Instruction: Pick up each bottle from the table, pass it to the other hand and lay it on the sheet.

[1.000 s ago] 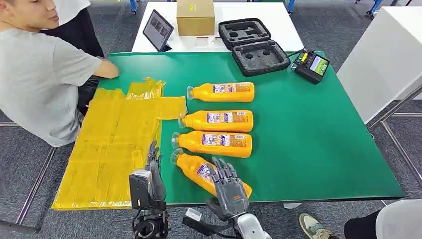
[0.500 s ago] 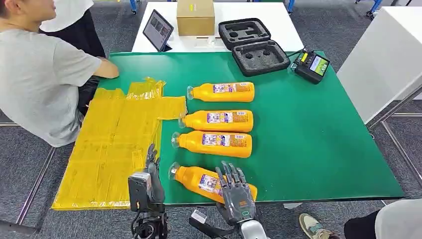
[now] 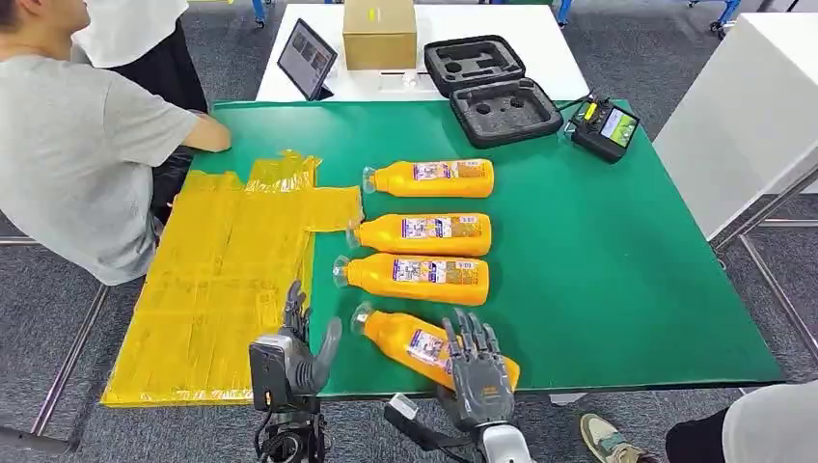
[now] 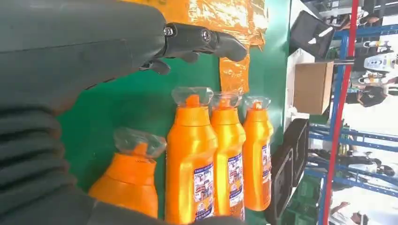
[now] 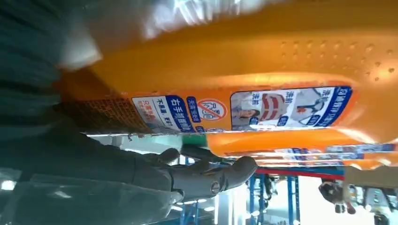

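Four orange bottles lie side by side on the green table [image 3: 617, 260], caps toward the yellow sheet [image 3: 217, 280] on the left. My right hand [image 3: 475, 371] grips the base end of the nearest bottle [image 3: 415, 340], fingers over its top; up close its label [image 5: 244, 105] shows, with my thumb [image 5: 206, 176] under it. The nearest bottle lies slanted at the table's front edge. My left hand [image 3: 299, 352] is open by the sheet's near corner, thumb stretched toward the bottle's cap. From the left wrist, my fingers [image 4: 202, 40] hover before the capped bottles [image 4: 190, 154].
A person in a grey shirt [image 3: 77, 145] sits at the table's left, an arm resting by the sheet's far end. At the back stand a tablet [image 3: 306, 58], a cardboard box [image 3: 378, 32], a black foam case [image 3: 492, 87] and a controller [image 3: 603, 125].
My right hand has drawn the nearest bottle rightward and toward the front edge, turning it. My left hand's thumb has spread out toward the bottle. The other bottles have not moved.
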Available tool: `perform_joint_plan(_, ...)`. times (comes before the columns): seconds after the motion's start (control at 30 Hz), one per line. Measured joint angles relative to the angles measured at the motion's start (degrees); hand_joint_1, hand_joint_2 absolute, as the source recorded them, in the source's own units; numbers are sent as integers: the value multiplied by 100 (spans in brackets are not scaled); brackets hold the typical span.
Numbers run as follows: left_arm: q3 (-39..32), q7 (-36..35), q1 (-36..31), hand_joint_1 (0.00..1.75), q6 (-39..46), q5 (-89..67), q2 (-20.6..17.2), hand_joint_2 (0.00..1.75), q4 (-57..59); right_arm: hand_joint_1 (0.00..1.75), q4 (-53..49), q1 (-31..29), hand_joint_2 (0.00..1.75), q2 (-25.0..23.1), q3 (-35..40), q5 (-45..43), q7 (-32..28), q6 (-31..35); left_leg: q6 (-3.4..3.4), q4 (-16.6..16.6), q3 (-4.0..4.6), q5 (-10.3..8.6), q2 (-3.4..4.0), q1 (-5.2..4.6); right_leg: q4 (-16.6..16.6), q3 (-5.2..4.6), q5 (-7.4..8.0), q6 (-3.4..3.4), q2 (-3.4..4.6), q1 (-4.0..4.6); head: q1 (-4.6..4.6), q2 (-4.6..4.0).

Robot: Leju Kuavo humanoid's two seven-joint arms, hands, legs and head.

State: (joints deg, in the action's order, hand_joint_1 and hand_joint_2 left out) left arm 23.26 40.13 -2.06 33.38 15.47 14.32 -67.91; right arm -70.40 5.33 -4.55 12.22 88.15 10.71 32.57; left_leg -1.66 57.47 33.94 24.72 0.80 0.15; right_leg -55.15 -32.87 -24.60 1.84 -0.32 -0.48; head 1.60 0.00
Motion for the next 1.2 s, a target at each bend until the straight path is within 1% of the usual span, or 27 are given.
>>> perform_joint_plan(0.43, 2, 0, -1, 0, -2, 7, 0, 175, 2, 0, -44, 26, 175, -15, -135, 13, 6, -34, -1, 0, -1, -1, 0, 0, 0, 1, 0, 0, -1, 0, 0, 0)
perform_joint_plan(0.6, 7, 0, -12, 0, -31, 4, 0, 175, 2, 0, -92, 34, 175, -52, -238, -9, 72, -306, -1, 0, -4, 0, 0, 0, 1, 1, 0, 0, 0, 0, 0, 0)
perform_joint_plan(0.7, 13, -17, -44, 0, -48, -22, 0, 175, 11, 0, -96, 21, 175, -79, -354, -118, 37, -315, -7, 0, -7, -5, 0, 0, 1, 5, 0, 1, -3, 0, 0, 0)
perform_joint_plan(0.77, 15, -42, -57, 0, -70, -37, 0, 175, 35, 0, -100, 22, 175, -87, -457, -247, -134, -185, -10, 0, -6, -7, 0, -1, 1, 6, 1, 3, -3, -1, -2, 0)
perform_joint_plan(0.87, 33, -81, -63, 0, -138, -35, 0, 175, 50, 0, -105, 41, 175, -83, -577, -658, -584, 131, -12, 0, -5, -9, -2, -6, 1, 5, 6, 8, -3, -9, -2, 0)
perform_joint_plan(0.93, 48, -92, -72, 0, -173, -26, 0, 175, 61, 0, -105, 56, 175, -83, -612, -737, -684, 177, -12, 0, -5, -9, -1, -7, 1, 4, 6, 9, -3, -9, -2, 0)
perform_joint_plan(1.07, 63, -258, -108, 0, -358, 109, 0, 175, 107, 0, -142, 63, 175, -87, -680, -1036, -891, -60, -12, 0, -5, -8, 0, -6, 1, 4, 6, 9, -2, -8, -2, 0)
perform_joint_plan(1.2, 77, -313, -135, 0, -516, 160, 0, 175, 162, 0, -265, 62, 175, -85, -730, -1250, -1097, -435, -12, -1, -10, -7, 3, -6, 1, 5, 5, 8, -1, -8, 0, 0)
